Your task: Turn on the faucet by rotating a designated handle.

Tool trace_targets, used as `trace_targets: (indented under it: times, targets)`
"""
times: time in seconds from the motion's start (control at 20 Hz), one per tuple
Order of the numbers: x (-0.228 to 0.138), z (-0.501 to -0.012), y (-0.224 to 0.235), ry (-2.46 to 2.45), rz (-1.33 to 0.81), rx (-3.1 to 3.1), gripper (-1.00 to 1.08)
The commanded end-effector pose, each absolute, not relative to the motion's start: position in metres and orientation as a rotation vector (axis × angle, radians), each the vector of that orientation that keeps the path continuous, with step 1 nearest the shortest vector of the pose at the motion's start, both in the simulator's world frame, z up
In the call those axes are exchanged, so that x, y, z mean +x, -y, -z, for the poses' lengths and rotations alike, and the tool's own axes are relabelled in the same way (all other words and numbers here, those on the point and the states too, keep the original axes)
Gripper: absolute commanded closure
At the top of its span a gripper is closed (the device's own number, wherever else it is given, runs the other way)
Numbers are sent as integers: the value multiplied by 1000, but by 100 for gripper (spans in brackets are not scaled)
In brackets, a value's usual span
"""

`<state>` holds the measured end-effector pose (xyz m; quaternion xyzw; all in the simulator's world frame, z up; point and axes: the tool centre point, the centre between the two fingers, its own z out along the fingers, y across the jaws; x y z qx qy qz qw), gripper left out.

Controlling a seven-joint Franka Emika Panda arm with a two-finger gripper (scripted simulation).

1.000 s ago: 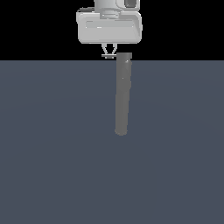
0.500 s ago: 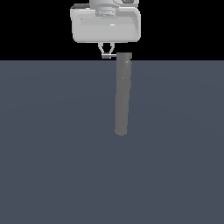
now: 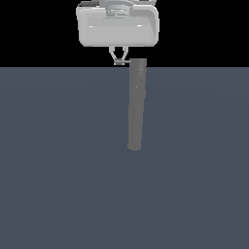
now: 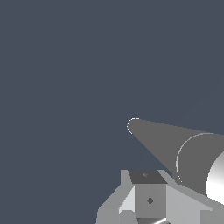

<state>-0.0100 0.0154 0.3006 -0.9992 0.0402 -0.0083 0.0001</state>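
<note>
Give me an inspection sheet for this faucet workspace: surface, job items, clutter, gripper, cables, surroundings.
Surface: plain dark blue-grey floor, bare where it shows.
Faucet: long matte grey cylinder, rounded end at the bottom in the exterior view.
Handle: thin light-grey rod sticking out sideways from the cylinder's top end, toward the exterior view's left.
Clutter: nothing seen.
Gripper: boxy light-grey gripper above the faucet's top end, fingertips close together right at the handle; whether they clamp it cannot be told.
Cables: nothing seen.
Surroundings: black background behind the floor; nothing else seen.
</note>
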Motion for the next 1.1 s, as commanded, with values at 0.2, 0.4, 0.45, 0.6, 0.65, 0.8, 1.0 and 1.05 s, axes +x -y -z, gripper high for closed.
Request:
trace_targets:
  times: [0.2, 0.4, 0.45, 0.6, 0.65, 0.8, 1.0, 1.05]
  targets:
    - [-37, -301, -8, -129, 5, -3139, 108]
    - [-50, -301, -4, -127, 1, -3139, 108]
    - [-50, -301, -4, -127, 1, -3139, 108]
    - [-45, -300, 4, -126, 17, -3139, 108]
    - [-48, -300, 9, -126, 15, -3139, 108]
    - [-57, -300, 22, -126, 10, -3139, 108]
    - [-68, -301, 40, -126, 2, -3139, 108]
    - [-68, -301, 40, -126, 2, -3139, 108]
